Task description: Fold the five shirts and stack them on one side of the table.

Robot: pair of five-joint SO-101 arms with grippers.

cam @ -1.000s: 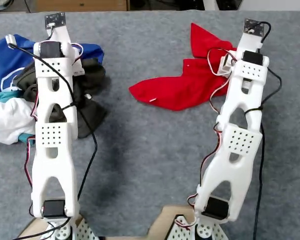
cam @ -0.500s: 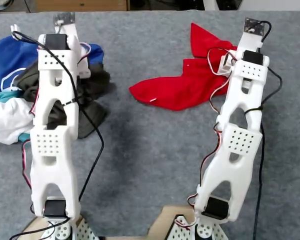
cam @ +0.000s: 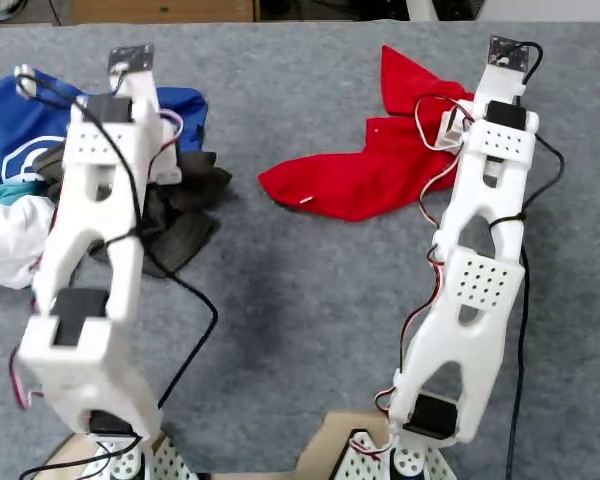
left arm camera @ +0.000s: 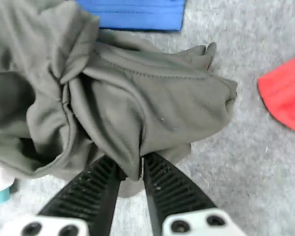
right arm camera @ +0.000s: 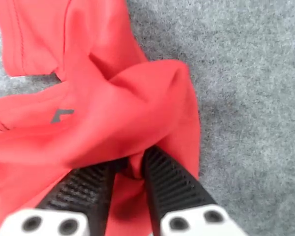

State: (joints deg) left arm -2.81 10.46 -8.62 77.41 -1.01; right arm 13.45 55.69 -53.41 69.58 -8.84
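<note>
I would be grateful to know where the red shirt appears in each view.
High view: red shirt on the table's right half, partly under the right arm.
Left wrist view: its red corner past the dark grey shirt.
Right wrist view: bunched between the right gripper fingers.
Shared landmark: grey table cover.

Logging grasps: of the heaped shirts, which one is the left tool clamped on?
The dark grey shirt: the left tool pinches a fold of it, while the blue shirt and white shirt beside it lie free.

Bright, even light casts soft shadows across the table (cam: 300, 300).
</note>
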